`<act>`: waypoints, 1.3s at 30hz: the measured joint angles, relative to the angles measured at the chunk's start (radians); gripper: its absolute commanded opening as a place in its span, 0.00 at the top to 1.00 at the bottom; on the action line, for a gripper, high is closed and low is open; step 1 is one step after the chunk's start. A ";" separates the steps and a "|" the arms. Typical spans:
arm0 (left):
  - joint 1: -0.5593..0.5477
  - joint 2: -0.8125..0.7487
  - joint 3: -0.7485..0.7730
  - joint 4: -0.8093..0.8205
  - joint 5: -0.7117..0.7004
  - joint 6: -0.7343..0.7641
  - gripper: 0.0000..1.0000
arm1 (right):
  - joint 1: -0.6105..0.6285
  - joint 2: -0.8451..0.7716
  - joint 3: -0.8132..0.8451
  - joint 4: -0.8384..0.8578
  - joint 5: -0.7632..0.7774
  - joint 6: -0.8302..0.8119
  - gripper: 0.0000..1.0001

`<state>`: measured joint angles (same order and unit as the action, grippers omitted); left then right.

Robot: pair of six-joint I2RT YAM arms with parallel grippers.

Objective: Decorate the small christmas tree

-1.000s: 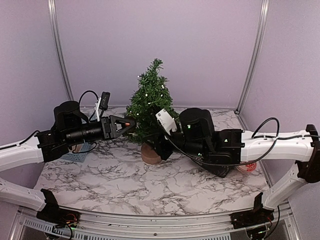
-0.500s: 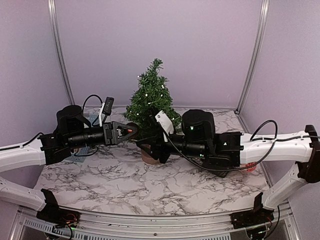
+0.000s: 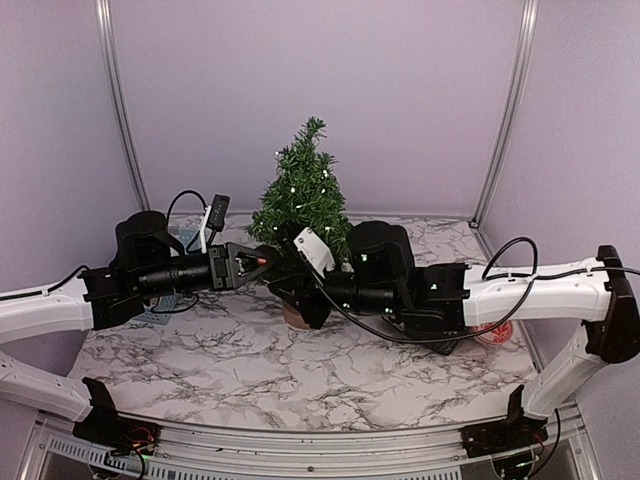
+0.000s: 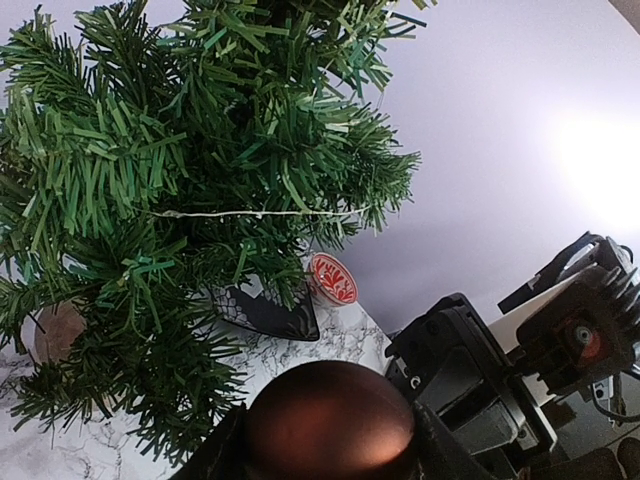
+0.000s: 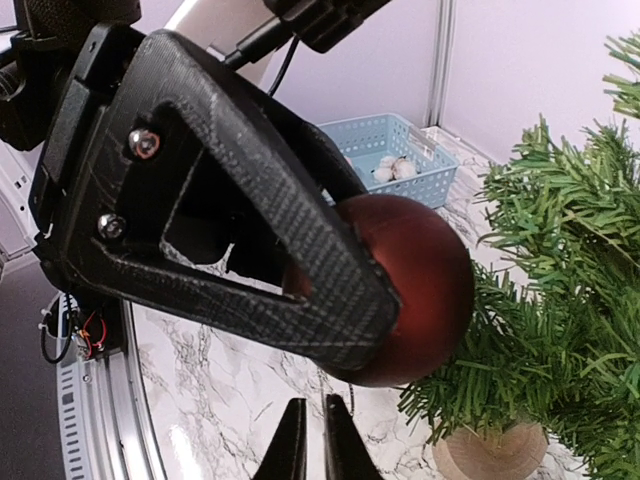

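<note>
Left gripper (image 3: 260,260) is clamped on a glossy dark-red round bauble (image 4: 330,420), with a black carbon-weave finger (image 5: 250,230) on each side of it. It holds the bauble against the left flank of the small christmas tree (image 3: 300,195), about level with the lower branches. From the right wrist camera the bauble touches the green needle tips there, above and to the left of the round tan wooden stump base (image 5: 490,452). That miniature dark-green bristly pine stands upright toward the back of the white marble-patterned table (image 3: 300,380). A thin light string (image 4: 250,212) is draped across its branches and small pale dots of light show over its front. Right gripper (image 5: 312,440) reaches in at the tree's near-left lower branches, just under the bauble. Its jaws stand narrow, almost together, and a thin wire shows beside them, though whether they pinch it cannot be told. Left of the tree, behind the left arm, sits a light-blue plastic mesh basket (image 5: 395,150) with a few whitish balls (image 5: 392,170) inside. On the tree's right, well apart from it, a small round red-and-white patterned disc (image 4: 330,278) sits on the table
</note>
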<state>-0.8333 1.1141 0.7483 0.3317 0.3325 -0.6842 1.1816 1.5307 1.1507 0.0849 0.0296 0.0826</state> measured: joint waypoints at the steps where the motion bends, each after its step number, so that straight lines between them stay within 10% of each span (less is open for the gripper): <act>1: 0.000 0.000 0.000 0.000 -0.003 -0.002 0.63 | 0.000 0.000 0.000 -0.004 0.003 -0.004 1.00; 16: 0.000 0.016 -0.006 0.000 -0.082 -0.012 0.64 | -0.015 -0.032 -0.021 -0.010 0.085 -0.003 1.00; 23: 0.000 0.014 -0.010 0.012 -0.085 0.019 0.58 | -0.050 -0.038 -0.034 -0.007 0.067 0.076 0.69; 39: -0.026 -0.096 -0.039 0.119 0.014 0.327 0.55 | -0.121 -0.114 -0.118 0.168 -0.205 0.344 0.65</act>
<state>-0.8593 1.0183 0.7090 0.4503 0.3466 -0.3569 1.0607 1.4166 1.0328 0.2531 -0.1757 0.4263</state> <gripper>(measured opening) 0.497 0.351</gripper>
